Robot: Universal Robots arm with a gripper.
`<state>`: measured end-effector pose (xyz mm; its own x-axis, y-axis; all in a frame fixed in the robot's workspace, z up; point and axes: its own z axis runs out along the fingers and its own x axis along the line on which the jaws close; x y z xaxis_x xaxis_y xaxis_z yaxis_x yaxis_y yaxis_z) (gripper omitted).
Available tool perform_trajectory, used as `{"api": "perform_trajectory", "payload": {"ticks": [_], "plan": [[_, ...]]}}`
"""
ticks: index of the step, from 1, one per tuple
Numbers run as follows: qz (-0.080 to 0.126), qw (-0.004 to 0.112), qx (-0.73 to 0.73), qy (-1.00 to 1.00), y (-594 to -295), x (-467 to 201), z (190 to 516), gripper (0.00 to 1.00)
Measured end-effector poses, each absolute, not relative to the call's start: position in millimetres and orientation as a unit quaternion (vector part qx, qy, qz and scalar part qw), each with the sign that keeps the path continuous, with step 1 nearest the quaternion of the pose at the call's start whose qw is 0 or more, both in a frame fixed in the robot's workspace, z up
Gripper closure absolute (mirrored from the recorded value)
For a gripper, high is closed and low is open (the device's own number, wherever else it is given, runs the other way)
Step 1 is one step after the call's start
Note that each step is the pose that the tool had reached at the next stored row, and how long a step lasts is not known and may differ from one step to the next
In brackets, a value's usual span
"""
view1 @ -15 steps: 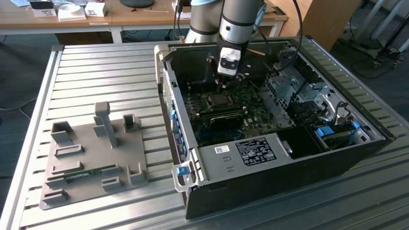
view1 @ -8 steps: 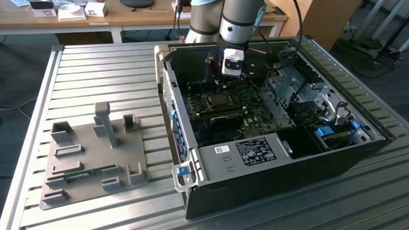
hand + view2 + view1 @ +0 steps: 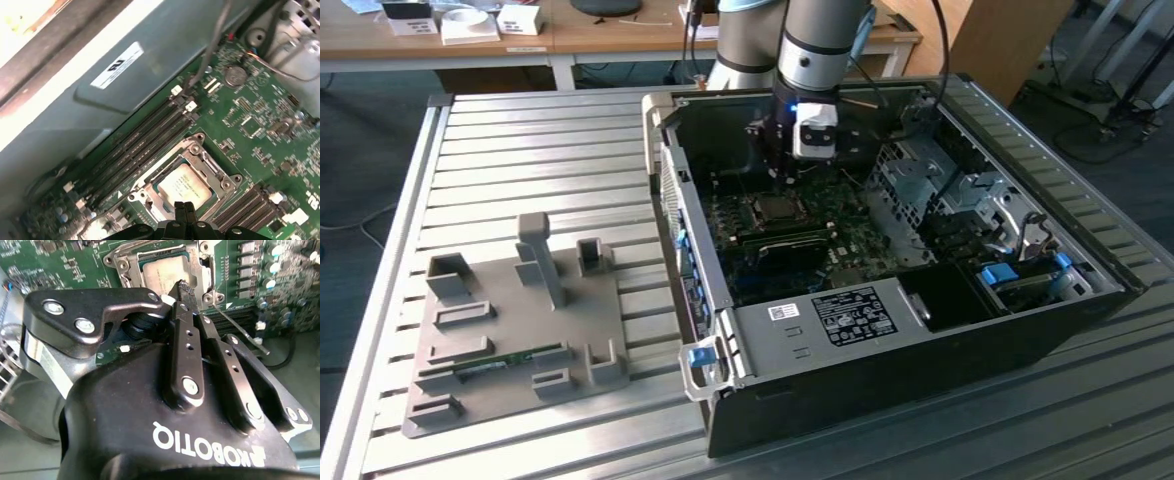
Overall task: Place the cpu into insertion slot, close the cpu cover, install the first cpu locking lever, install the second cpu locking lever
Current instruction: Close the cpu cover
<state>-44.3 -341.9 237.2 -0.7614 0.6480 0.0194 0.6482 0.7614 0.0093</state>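
- Pincer is shut. In the first wrist view the 2 fingers sit pressed tog. w/ only a hairline seam betw. them, and nothing is gripped.
- Second wrist view: the pincer has its tips closed and a ridged pad at the end. It sits over the socket's edge; can't tell if it touches the metal below.
- Exterior view: the pincer points down inside the open pc case, just above the socket.
- The cpu lies flat in the socket, pale top up, w/ its near edge cut off by the fingertips. In the second wrist view the cpu is partly hidden by a finger and the pincer body.
- The cpu cover is a silvery frame lying around the cpu, which shows through its open centre. It looks down flat, but can't confirm it is fully seated. In the second wrist view the cpu cover rims the chip on both sides.
- A locking lever shows as a thin metal rod running from the socket corner slantwise out over the board. Can't tell if it is latched or loose.
- RAM slots run just beside the socket, and a coin cell sits further off on the green board.
- Grey case wall w/ a white sticker lies beyond the slots.
- Exterior view: the case lies on its side on a slatted metal table. Inside it, a grey box w/ a large black label and a small white one sits toward the case's near end.
- A grey fixture tray sits on the exterior view's left, well apart from the case, w/ a green memory stick in it.
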Motion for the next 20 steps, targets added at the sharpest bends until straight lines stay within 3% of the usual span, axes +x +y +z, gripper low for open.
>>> {"api": "perform_trajectory", "payload": {"ticks": [20], "plan": [[-0.007,0.009,-0.203,-0.979,-341.9,-44.3,237.2,0.89]]}}
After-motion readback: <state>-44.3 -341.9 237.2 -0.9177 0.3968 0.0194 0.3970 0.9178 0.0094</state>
